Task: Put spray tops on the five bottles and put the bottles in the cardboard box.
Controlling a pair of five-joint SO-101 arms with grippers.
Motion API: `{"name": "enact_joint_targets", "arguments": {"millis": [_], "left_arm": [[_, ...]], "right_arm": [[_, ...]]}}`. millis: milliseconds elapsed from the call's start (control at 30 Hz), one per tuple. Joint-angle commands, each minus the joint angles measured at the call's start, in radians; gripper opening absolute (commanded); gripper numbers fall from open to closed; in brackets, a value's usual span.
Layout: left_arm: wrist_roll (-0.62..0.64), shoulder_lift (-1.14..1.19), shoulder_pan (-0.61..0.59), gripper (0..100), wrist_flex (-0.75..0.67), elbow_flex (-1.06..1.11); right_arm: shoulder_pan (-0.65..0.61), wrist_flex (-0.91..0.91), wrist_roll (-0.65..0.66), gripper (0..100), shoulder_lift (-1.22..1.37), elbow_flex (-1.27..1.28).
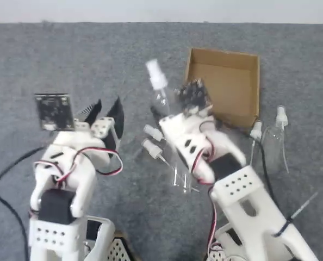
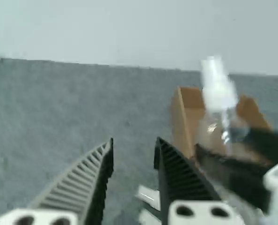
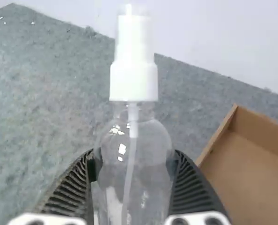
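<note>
Clear plastic in the right gripper [image 3: 134, 159]: jaws closed snug round the belly of a bottle [image 3: 129, 197], white spray top [image 3: 133, 70] already seated on its neck. Held up just beside the left wall of the cardboard box [image 1: 227, 81], not yet over the opening. No bottle visible inside the box. Over on the other side, left gripper [image 1: 104, 111] partly open, gripping nothing, hanging above the grey carpet [image 1: 69, 60]. Down between the two arms, loose spray tops [image 1: 152, 131] lying on the carpet, thin tubes trailing. Past the box's right wall, a second bottle [image 1: 274, 141] on the carpet with no top fitted, two loose tops just beside it. Reading the score from here: one capped and about ready to drop in, one more uncapped and waiting, none boxed. Plenty left, then: tops to fit, five to load, remaining bottles too hard to make out against the carpet
</note>
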Motion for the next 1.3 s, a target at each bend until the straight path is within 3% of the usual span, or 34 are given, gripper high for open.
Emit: {"name": "enact_joint_targets", "arguments": {"millis": [0,500,900,1267], "left_arm": [[-0.049,-0.098,0.003,14,-0.095,0.105],[-0.049,-0.499,0.129,27,-0.103,0.415],[-0.049,-0.519,0.127,31,-0.109,0.440],[-0.054,-0.519,0.124,31,-0.118,0.460]], "right_arm": [[0.012,0.074,-0.011,0.6,0.035,-0.199],[-0.150,0.104,-0.011,0.6,0.157,-0.285],[-0.183,0.311,-0.011,0.6,0.159,-0.417],[-0.183,0.331,-0.011,0.6,0.097,-0.428]]}}
